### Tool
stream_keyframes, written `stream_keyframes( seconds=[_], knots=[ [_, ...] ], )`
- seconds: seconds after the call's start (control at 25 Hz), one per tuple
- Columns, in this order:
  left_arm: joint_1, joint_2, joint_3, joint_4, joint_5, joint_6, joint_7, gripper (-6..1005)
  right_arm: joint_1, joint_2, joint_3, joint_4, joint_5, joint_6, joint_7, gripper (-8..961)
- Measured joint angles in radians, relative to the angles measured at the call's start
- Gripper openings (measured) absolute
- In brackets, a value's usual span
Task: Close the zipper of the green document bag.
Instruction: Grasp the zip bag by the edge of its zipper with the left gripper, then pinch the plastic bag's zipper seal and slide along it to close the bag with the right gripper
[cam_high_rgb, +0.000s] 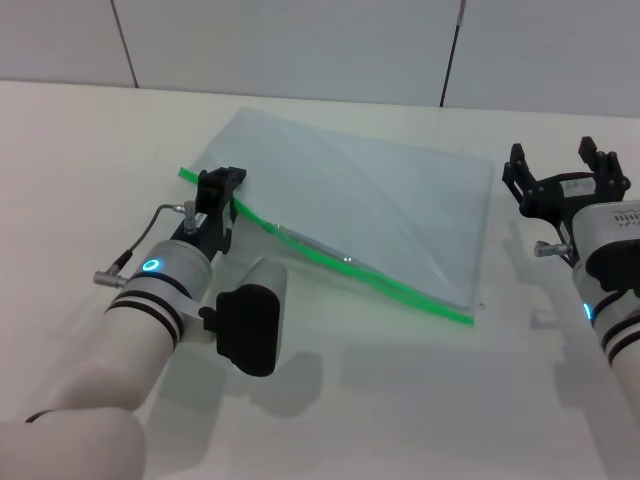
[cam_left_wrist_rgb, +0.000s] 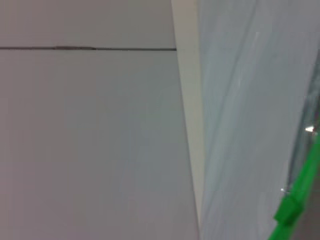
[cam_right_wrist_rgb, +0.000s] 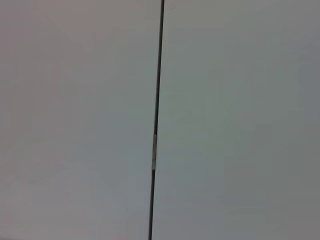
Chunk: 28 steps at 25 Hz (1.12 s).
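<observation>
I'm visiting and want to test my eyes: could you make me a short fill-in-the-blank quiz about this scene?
1. The zipper strip along the document bag is coloured ____.
2. The end effector sitting at the zipper's end belongs to the robot's ____ arm.
3. The right end effector hovers ____ the bag, not touching it.

Missing words: green; left; beside

One bag, one zipper, two grippers

We count a single green document bag (cam_high_rgb: 370, 205) on the table (cam_high_rgb: 330, 400), with one zipper (cam_high_rgb: 330, 258) along its near edge. We see two grippers: the left gripper (cam_high_rgb: 222, 185) at the zipper's left end, the right gripper (cam_high_rgb: 566, 165) just right of the bag.
</observation>
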<state>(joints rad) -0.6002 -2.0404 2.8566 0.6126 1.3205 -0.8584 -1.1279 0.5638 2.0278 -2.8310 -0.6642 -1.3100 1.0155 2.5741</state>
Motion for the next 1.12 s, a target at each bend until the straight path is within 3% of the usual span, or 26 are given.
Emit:
stream_keyframes(
  seconds=[0.32,0.52,0.84,1.12],
  knots=[
    [0.022,-0.001,0.001,0.004,0.093,-0.063,-0.093,118,0.002,0.000,-0.004,0.000,0.000,0.000,0.007,834],
    [0.021,0.003,0.001,0.005,0.124,-0.142,-0.247,71,0.002,-0.001,-0.009,-0.019,-0.004,0.000,0.004,835],
    [0.018,0.005,0.001,0.006,0.145,-0.165,-0.365,55,0.005,-0.004,-0.038,-0.048,-0.013,0.000,0.000,835],
    [0.022,0.005,0.001,0.002,0.152,-0.169,-0.409,55,-0.030,-0.008,-0.047,-0.104,-0.206,0.000,-0.001,834]
  ],
)
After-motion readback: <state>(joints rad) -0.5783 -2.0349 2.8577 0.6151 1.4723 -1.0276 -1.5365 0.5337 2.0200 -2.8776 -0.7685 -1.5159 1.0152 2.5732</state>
